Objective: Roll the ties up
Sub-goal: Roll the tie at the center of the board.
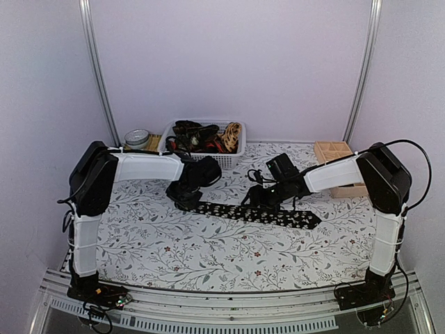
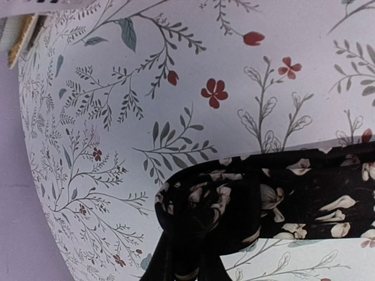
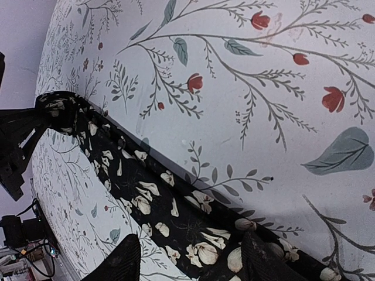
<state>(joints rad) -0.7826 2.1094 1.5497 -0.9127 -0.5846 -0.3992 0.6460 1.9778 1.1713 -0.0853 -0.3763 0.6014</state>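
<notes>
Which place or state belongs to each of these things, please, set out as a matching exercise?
Things
1. black flower-speckled cloth necktie
2. white plastic lattice basket
3. left hand
4. right hand

Places and states
A. open, fingers either side of the necktie
B. at the back of the floral-patterned table, holding bundled dark ties
C. shut on one end of the necktie
D. lying stretched across the table's middle

Pairs: 1-D, 2-B, 3-C, 4-A
</notes>
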